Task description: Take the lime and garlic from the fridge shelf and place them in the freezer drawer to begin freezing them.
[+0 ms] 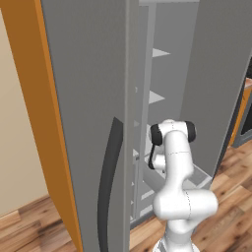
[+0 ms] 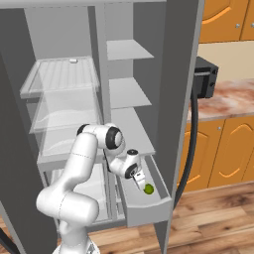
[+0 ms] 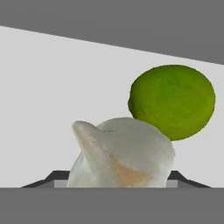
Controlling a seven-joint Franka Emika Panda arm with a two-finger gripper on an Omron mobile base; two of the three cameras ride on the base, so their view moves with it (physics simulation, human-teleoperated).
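Note:
The freezer drawer [image 2: 162,199] stands pulled out at the bottom of the fridge. Inside it lies the yellowish-green lime [image 2: 148,188], resting on the pale floor. My gripper [image 2: 141,182] reaches down into the drawer just left of the lime. In the hand view the whitish lumpy garlic [image 3: 122,153] sits between my dark fingertips [image 3: 46,180], low over the drawer floor [image 3: 52,87], and my gripper [image 3: 118,183] is shut on it. The lime [image 3: 172,101] lies right behind the garlic, touching or nearly touching it. The ribbed fridge shelf [image 2: 64,74] at upper left carries a small white object.
The open fridge door [image 1: 88,123] stands tall on the left of the arm. A second door [image 2: 181,99] flanks the drawer on the right. Plain shelves [image 2: 126,92] stack above the drawer. Orange cabinets [image 2: 218,149] and a counter stand further right.

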